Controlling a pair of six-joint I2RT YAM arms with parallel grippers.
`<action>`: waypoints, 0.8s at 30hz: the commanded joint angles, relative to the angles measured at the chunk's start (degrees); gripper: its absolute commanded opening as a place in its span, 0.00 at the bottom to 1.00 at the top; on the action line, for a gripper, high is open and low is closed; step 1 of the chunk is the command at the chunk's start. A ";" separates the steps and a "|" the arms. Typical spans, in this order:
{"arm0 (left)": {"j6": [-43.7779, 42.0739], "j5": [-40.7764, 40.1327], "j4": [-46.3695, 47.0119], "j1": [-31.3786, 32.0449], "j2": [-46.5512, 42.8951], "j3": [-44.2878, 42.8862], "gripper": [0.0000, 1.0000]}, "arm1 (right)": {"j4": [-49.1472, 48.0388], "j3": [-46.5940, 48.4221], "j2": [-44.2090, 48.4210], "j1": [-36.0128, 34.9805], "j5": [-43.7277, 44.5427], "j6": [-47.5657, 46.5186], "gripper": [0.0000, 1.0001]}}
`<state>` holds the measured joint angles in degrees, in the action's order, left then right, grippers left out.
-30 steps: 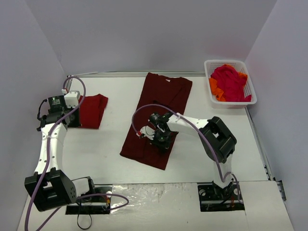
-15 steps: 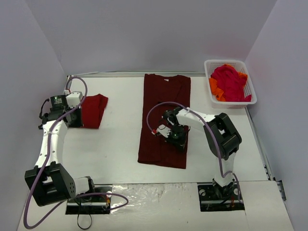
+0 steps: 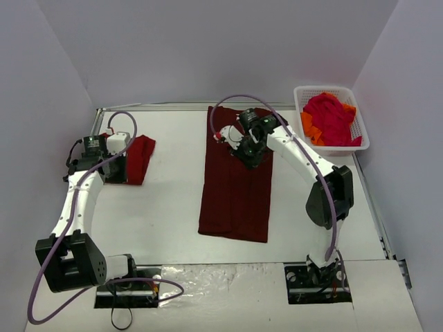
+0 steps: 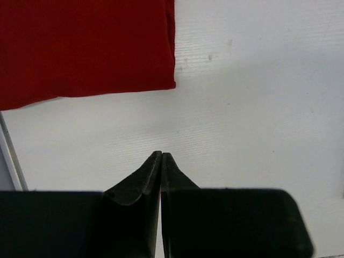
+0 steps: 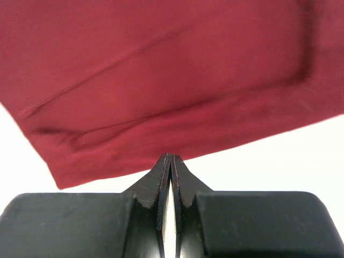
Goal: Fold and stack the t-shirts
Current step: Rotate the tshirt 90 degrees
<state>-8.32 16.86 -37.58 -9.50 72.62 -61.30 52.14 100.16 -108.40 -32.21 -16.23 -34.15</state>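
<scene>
Both clenched empty: right gripper (image 5: 169, 158) above maroon t-shirt's (image 3: 235, 197) 12 o'clock end, left gripper (image 4: 161, 156) near red t-shirt (image 3: 140, 158) at table's 9 o'clock.

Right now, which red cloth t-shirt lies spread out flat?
The large dark maroon t-shirt mid-table; the brighter red t-shirt is folded, the others bunched in the white lattice basket.

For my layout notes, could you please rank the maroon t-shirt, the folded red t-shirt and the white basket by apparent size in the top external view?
1. the maroon t-shirt, spread flat
2. the white basket
3. the folded red t-shirt, partly hidden by the left arm
</scene>
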 commanded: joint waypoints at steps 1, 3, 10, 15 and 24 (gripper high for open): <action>-1.26 -0.08 -1.00 0.97 -0.72 -3.21 0.02 | -6.14 0.04 -1.37 4.42 6.20 5.40 0.00; -1.26 0.19 -0.83 1.06 -0.99 -2.69 0.02 | -8.10 2.30 -5.91 7.58 7.09 6.73 0.00; -1.62 0.01 -0.21 1.15 -1.17 -1.54 0.02 | -12.32 16.53 -21.14 11.64 13.32 6.64 0.00; -1.79 -0.69 -0.65 1.24 -0.64 -1.72 0.02 | -12.77 25.07 -29.23 12.87 13.85 7.43 0.00; -1.97 -2.01 -0.47 1.24 0.24 -2.16 0.02 | -12.85 28.78 -35.56 14.89 12.54 6.91 0.00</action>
<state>-9.47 15.57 -37.60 -8.36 72.69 -61.30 37.69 127.02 -142.56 -18.37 -4.01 -27.24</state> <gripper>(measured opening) 0.026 0.001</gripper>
